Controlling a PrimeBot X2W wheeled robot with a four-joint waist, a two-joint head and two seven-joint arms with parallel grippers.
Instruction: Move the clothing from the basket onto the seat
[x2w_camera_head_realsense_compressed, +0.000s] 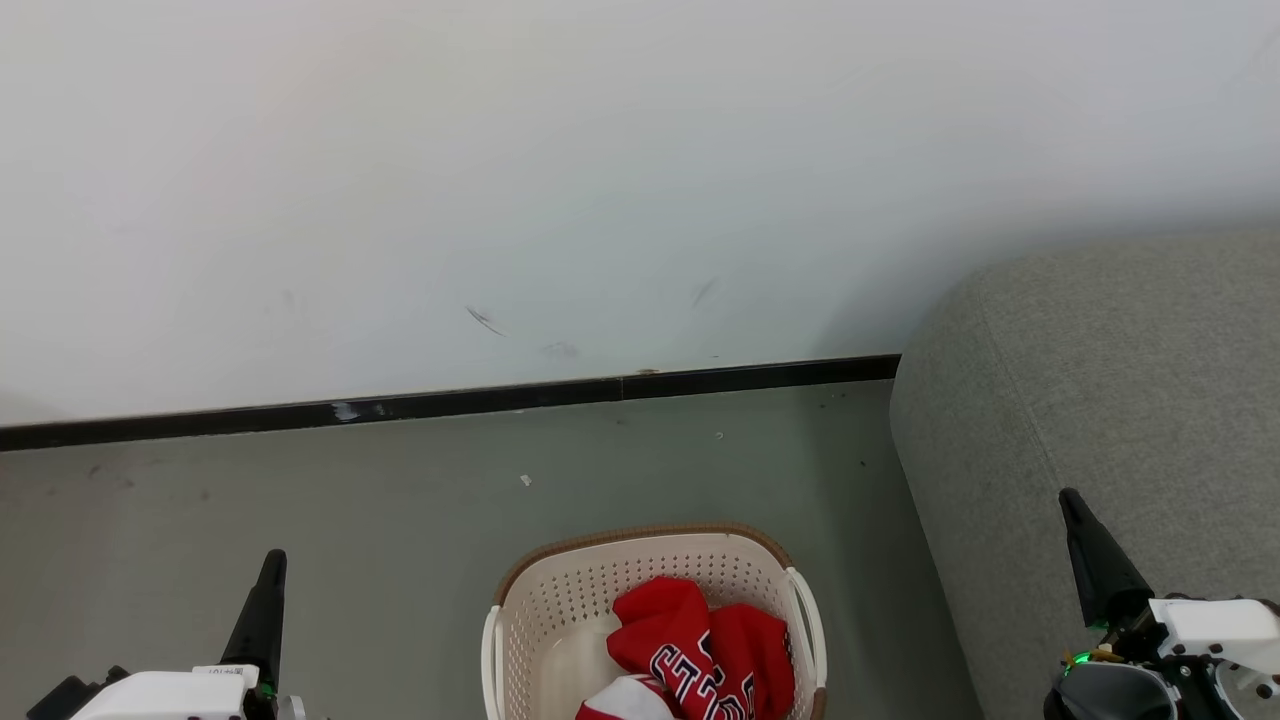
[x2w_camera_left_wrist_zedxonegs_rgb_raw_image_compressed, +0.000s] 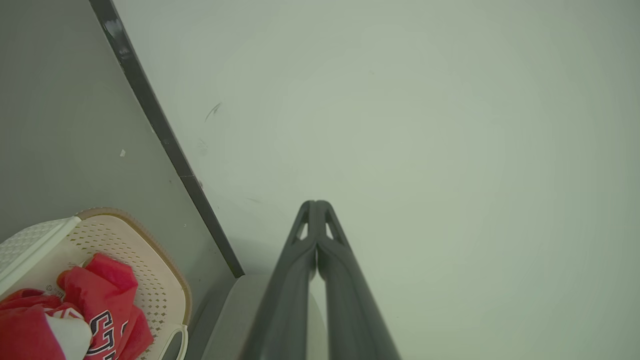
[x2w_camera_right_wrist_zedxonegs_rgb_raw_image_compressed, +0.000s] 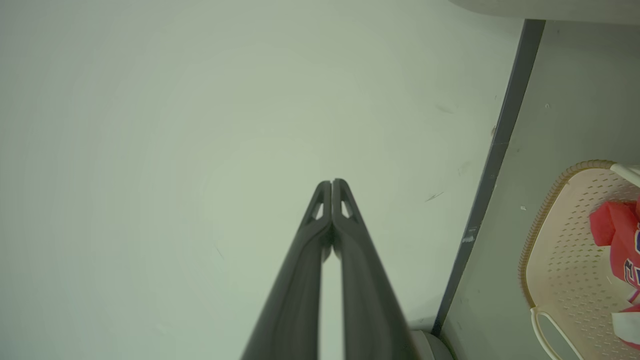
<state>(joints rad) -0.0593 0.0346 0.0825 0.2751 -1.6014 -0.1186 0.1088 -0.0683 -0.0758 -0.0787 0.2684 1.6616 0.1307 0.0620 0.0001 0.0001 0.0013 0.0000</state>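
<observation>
The red clothing (x2w_camera_head_realsense_compressed: 700, 650) with black white-edged lettering lies crumpled inside the cream basket (x2w_camera_head_realsense_compressed: 560, 600) on the floor, at the bottom middle of the head view. The grey seat (x2w_camera_head_realsense_compressed: 1100, 380) rises just right of the basket. My left gripper (x2w_camera_head_realsense_compressed: 272, 562) is shut and empty at the lower left, well left of the basket. My right gripper (x2w_camera_head_realsense_compressed: 1070, 500) is shut and empty at the lower right, in front of the seat. In the left wrist view the shut gripper (x2w_camera_left_wrist_zedxonegs_rgb_raw_image_compressed: 316, 204) points at the wall, with basket (x2w_camera_left_wrist_zedxonegs_rgb_raw_image_compressed: 160, 265) and clothing (x2w_camera_left_wrist_zedxonegs_rgb_raw_image_compressed: 100, 300) at its lower left. The right wrist view has the shut gripper (x2w_camera_right_wrist_zedxonegs_rgb_raw_image_compressed: 332, 183), basket (x2w_camera_right_wrist_zedxonegs_rgb_raw_image_compressed: 555, 250) and clothing (x2w_camera_right_wrist_zedxonegs_rgb_raw_image_compressed: 617, 235).
A white wall (x2w_camera_head_realsense_compressed: 600, 180) with a black skirting board (x2w_camera_head_realsense_compressed: 450, 402) runs behind the basket. Grey floor (x2w_camera_head_realsense_compressed: 300, 490) stretches between the wall and the basket. The seat stands against the wall at the right.
</observation>
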